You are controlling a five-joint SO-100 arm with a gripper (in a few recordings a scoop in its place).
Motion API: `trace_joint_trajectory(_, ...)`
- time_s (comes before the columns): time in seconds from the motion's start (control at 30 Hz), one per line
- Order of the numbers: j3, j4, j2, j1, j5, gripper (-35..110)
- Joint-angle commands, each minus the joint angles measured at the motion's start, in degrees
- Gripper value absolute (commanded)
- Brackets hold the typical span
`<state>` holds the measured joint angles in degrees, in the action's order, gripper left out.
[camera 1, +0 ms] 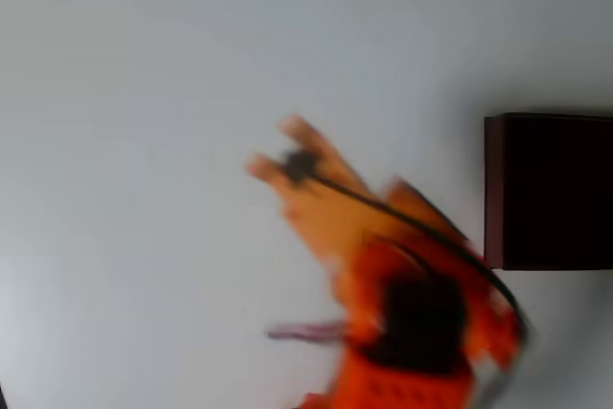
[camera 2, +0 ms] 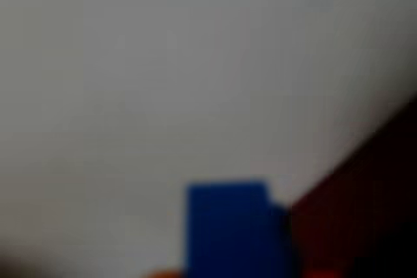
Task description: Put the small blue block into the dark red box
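Note:
The small blue block looms large and blurred at the bottom middle of the wrist view, with slivers of orange finger at its base. It looks held in my gripper. To its right the dark red box fills the lower right corner. In the overhead view my orange gripper is smeared by motion over the white table, left of the box. The box sits at the right edge with its dark inside showing. A dark spot sits between the fingertips; I cannot tell its colour there.
The orange arm reaches in from the bottom edge of the overhead view, with a black cable running along it. The white table spreads wide to the left and top.

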<state>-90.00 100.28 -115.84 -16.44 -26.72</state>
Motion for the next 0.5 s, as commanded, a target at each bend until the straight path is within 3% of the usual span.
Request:
trace_joint_trajectory(0.0,-4.0,-2.2,-6.5,-14.3,6.5,0)
trace_joint_trajectory(0.27,-7.5,-17.7,3.8,-26.3,12.1,0)
trace_joint_trajectory(0.47,1.4,-23.2,22.1,-29.6,13.4,0)
